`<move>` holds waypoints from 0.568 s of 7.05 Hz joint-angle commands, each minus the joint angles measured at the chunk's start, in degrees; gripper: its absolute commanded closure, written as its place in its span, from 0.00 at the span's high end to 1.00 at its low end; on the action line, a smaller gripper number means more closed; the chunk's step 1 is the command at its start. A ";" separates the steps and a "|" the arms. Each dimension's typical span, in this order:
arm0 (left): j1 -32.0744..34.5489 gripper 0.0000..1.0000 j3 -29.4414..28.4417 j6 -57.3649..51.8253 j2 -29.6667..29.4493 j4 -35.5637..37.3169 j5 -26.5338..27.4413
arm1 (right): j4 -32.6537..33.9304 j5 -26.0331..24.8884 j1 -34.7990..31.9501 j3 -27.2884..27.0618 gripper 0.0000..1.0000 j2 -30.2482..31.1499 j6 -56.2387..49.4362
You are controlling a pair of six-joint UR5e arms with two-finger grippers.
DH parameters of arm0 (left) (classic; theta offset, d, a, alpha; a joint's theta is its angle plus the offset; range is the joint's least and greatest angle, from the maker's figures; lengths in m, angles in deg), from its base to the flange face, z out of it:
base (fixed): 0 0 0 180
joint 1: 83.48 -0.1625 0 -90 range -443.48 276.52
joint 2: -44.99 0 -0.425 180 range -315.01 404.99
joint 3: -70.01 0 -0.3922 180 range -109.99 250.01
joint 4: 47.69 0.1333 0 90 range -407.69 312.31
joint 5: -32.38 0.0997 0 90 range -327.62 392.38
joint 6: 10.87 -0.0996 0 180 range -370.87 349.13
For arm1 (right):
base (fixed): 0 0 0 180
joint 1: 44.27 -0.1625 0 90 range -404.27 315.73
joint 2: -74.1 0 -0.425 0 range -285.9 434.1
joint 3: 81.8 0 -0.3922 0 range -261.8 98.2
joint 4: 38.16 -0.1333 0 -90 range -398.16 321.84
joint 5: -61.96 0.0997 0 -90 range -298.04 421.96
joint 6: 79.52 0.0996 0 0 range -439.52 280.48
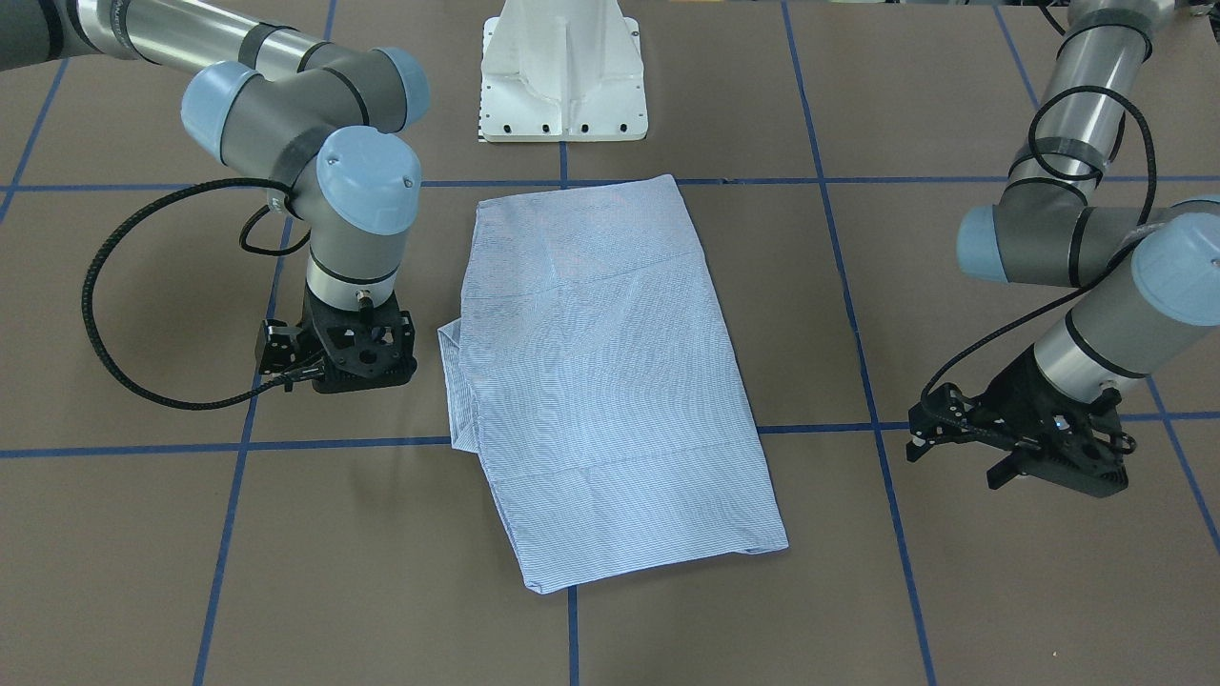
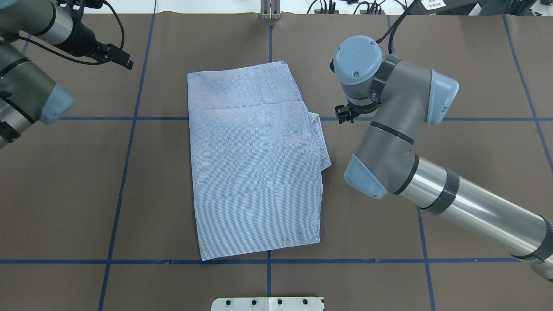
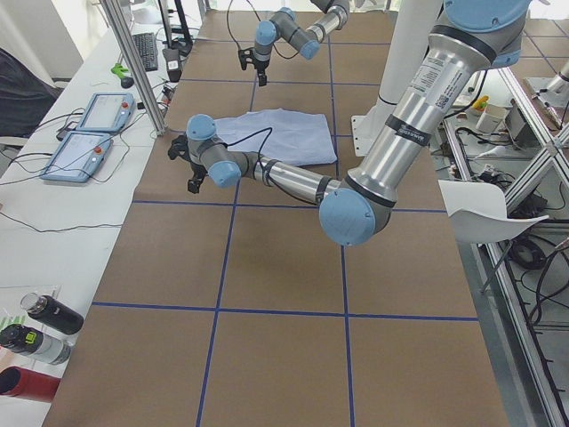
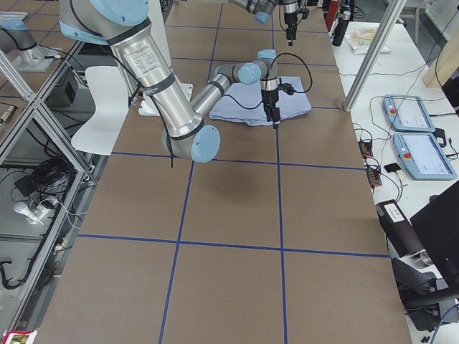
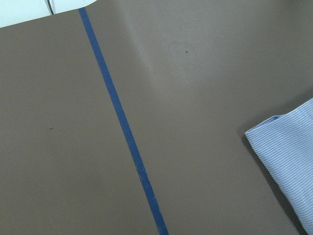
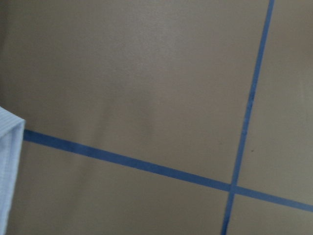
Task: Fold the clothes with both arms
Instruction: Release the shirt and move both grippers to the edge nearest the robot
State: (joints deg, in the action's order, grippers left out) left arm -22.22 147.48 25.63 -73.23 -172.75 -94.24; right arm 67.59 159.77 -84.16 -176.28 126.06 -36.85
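Holds left arm [image 2: 43,26] well apart from shirt [image 2: 255,164], off its far-left corner; jaws wide open. Leaves shirt flat on table [image 2: 432,77], folded to a narrow panel. Poises right arm [image 2: 397,112] near its protruding right edge, perhaps to tuck it; jaws hidden, cannot tell.

Overhead and front views steep, opposed; end views far; wrist views close, downward; shirt [image 1: 600,381] common to all.

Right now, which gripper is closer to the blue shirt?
Right. The right gripper hangs just beside the shirt's bunched side edge; the left gripper is well clear of the opposite side.
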 commanded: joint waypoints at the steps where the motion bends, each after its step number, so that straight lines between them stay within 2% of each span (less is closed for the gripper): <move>1: -4.63 1.00 14.73 11.53 9.00 -0.01 0.15 | -3.61 6.49 -0.27 -9.70 1.00 4.69 15.54; 2: -8.66 1.00 21.42 20.89 12.11 -0.01 0.93 | -5.79 8.17 0.34 -14.71 1.00 8.21 23.44; 3: -14.53 1.00 28.02 29.42 14.75 0.08 6.33 | -10.51 8.01 2.26 -18.25 1.00 11.81 30.91; 4: -19.90 1.00 31.91 35.86 16.08 0.52 9.78 | -15.61 7.32 4.45 -19.93 1.00 15.41 37.69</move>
State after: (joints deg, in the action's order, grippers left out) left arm -35.53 173.11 52.47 -59.63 -172.60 -88.93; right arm 57.67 167.32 -82.06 -192.97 137.04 -7.96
